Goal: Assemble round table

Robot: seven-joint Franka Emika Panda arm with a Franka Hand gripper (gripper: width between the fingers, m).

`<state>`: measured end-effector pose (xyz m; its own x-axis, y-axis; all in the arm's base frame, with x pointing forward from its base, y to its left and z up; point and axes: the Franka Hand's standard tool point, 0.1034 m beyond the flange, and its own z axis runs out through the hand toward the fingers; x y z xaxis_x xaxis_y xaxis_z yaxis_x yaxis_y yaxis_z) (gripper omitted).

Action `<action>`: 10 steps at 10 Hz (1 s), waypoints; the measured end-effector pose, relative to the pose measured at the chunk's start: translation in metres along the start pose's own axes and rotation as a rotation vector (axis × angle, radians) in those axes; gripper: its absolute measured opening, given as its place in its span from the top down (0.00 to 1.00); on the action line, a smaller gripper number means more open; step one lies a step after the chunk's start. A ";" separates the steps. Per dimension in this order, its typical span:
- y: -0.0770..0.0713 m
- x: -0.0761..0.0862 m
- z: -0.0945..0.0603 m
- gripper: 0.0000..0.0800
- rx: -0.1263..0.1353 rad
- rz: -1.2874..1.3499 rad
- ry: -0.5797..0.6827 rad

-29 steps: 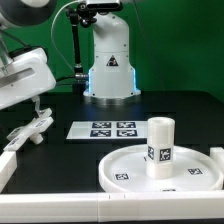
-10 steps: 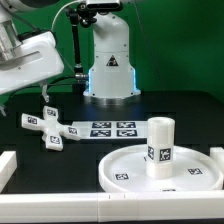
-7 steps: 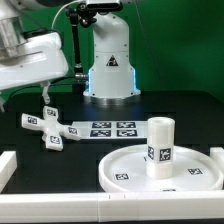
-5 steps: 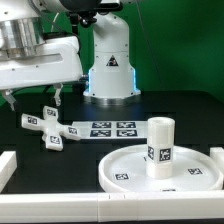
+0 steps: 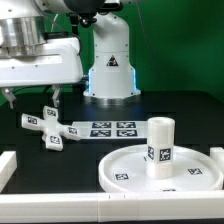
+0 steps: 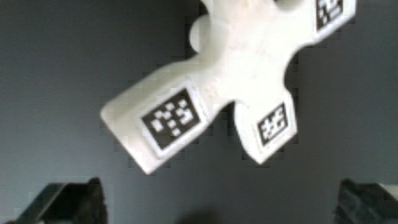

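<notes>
Round table parts lay apart on the black tabletop [image 5: 185, 108]. The rimmed disc [image 5: 118, 170] sat at the exterior view's lower right with the leg [image 5: 160, 147] upright on it. The cross-shaped base piece [image 5: 50, 128] lay at centre left, just beside the marker board [image 5: 112, 129]. Our tool [image 5: 33, 100] hovered above the base piece, jaws wide apart and empty, as the wrist view confirmed. We judged picking up the base piece to be the step in hand. Next we needed to descend, centre on one arm of it, and close.

Under my jaws: cross-shaped base [image 6: 222, 85] lies tilted, clear air up to my wide-spread gripper [image 6: 217, 203].
Table [image 5: 185, 110] edge, exterior view's right: leg [image 5: 160, 147] upright on round disc [image 5: 125, 170] blocks low passes.
Table middle: marker board [image 5: 108, 129] flat, room above.
</notes>
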<state>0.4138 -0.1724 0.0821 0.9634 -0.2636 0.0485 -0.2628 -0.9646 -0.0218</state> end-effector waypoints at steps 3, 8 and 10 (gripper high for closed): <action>-0.010 -0.003 0.009 0.19 -0.030 0.043 0.015; -0.027 -0.012 0.014 0.19 -0.036 0.207 -0.049; -0.033 -0.011 0.016 0.19 -0.039 0.188 -0.057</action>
<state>0.4130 -0.1375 0.0665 0.8984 -0.4390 -0.0091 -0.4388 -0.8985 0.0139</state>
